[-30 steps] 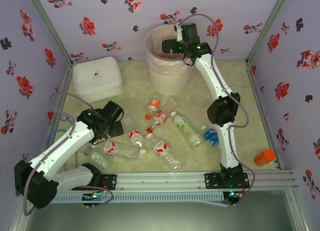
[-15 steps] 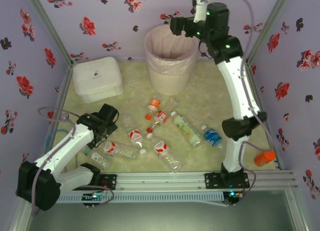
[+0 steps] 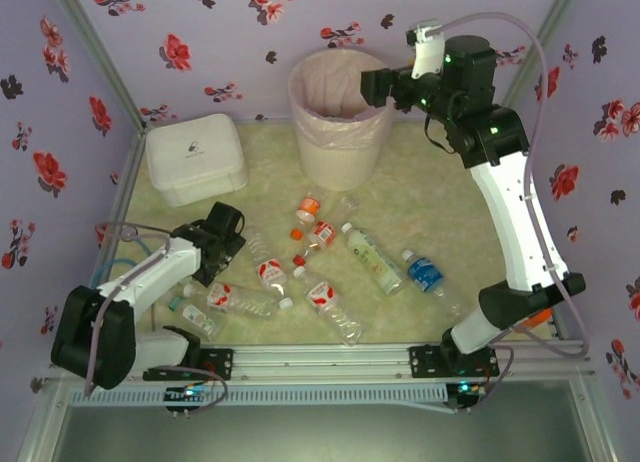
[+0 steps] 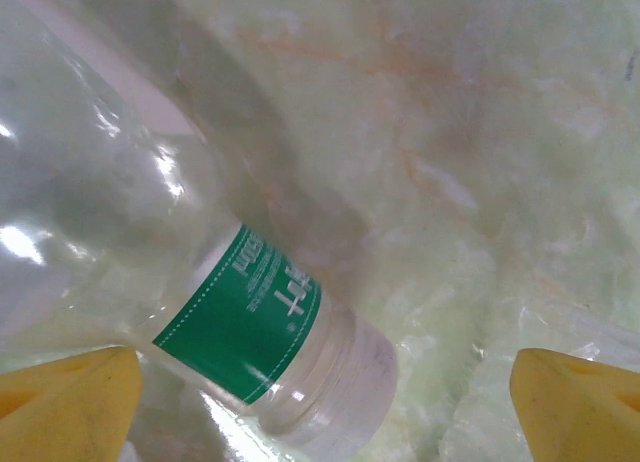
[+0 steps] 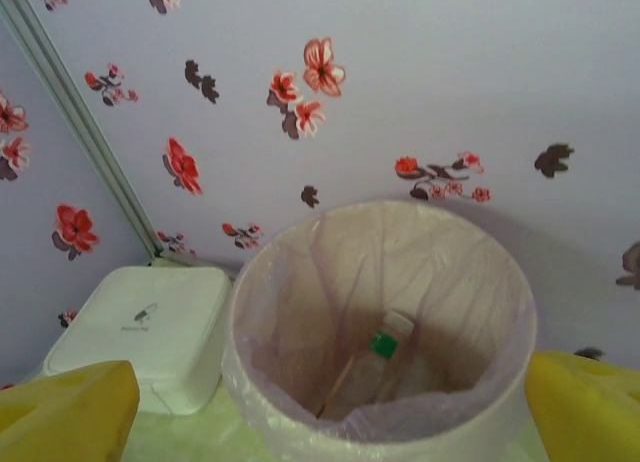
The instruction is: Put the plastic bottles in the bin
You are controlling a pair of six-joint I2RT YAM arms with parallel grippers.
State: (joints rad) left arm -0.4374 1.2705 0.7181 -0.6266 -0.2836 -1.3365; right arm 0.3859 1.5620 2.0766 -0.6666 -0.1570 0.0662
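Several plastic bottles (image 3: 320,294) lie scattered on the mat in the middle of the table. My left gripper (image 3: 225,237) hangs low over those at the left. Its yellow fingertips stand wide apart, and this open left gripper (image 4: 320,422) straddles a clear green-label bottle (image 4: 250,327) without touching it. The pale-pink bin (image 3: 340,132) stands at the back. My right gripper (image 3: 374,82) is open and empty, up beside the bin's right rim. From the right wrist, the right gripper (image 5: 325,412) faces the bin (image 5: 290,282), where a green-label bottle (image 5: 385,357) lies inside the liner.
A white lidded box (image 3: 195,157) sits left of the bin, near the back-left wall. An orange-capped object (image 3: 540,318) lies by the right rail, partly behind the right arm. Floral walls close in on three sides, and an aluminium rail (image 3: 340,360) runs along the front.
The right gripper has lifted off the bin's mouth and pulled back to its right, the arm straightening up. The left arm has folded lower over the left bottles.
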